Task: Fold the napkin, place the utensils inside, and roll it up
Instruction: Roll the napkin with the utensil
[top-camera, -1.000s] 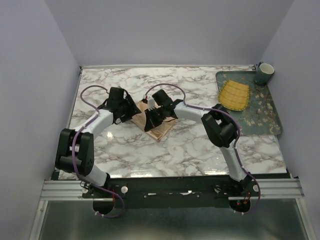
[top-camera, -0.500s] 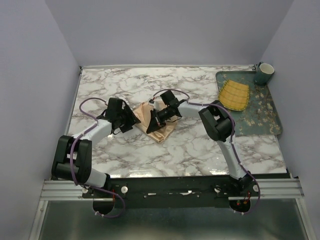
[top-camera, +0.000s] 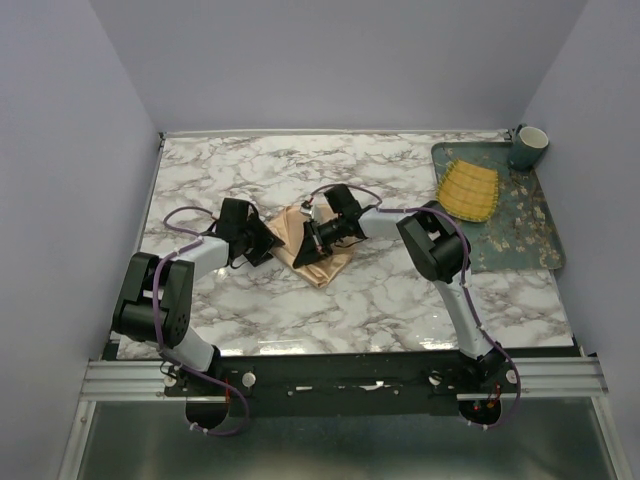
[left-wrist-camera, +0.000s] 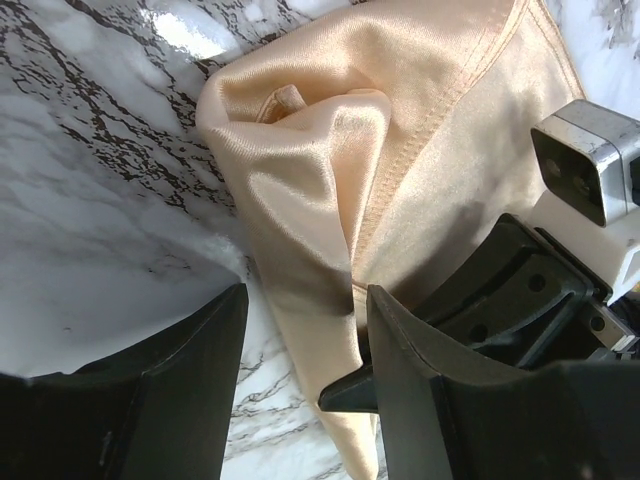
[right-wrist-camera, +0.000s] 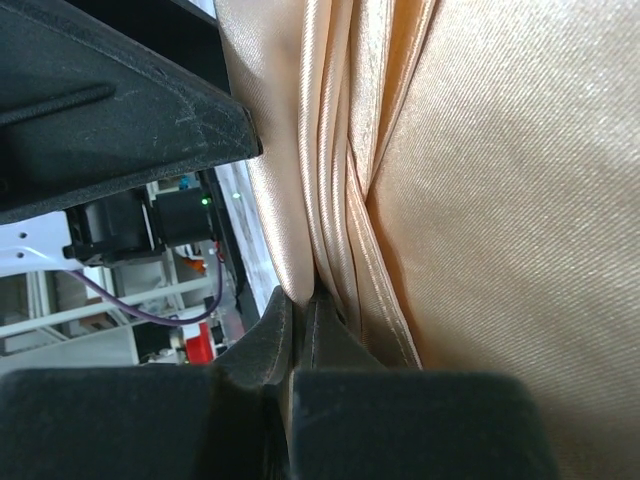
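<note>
The peach-orange napkin (top-camera: 322, 262) lies bunched in folds on the marble table. My right gripper (top-camera: 305, 250) is shut on a folded edge of it; in the right wrist view the jaws (right-wrist-camera: 300, 312) pinch the cloth layers (right-wrist-camera: 500, 200). My left gripper (top-camera: 268, 244) sits at the napkin's left edge, open. In the left wrist view its fingers (left-wrist-camera: 160, 400) straddle a raised fold of the napkin (left-wrist-camera: 400, 120) without closing on it, and the right gripper's black body (left-wrist-camera: 500, 290) is close on the right. No utensils are in view.
A teal tray (top-camera: 530, 235) stands at the back right with a yellow checked cloth (top-camera: 468, 190) on it. A dark mug (top-camera: 527, 147) stands at the tray's far corner. The two grippers are almost touching over the napkin.
The napkin is still bunched in folds, much as before. The left arm has dropped lower and drawn back to the napkin's left edge. The right gripper stays shut on the cloth.
</note>
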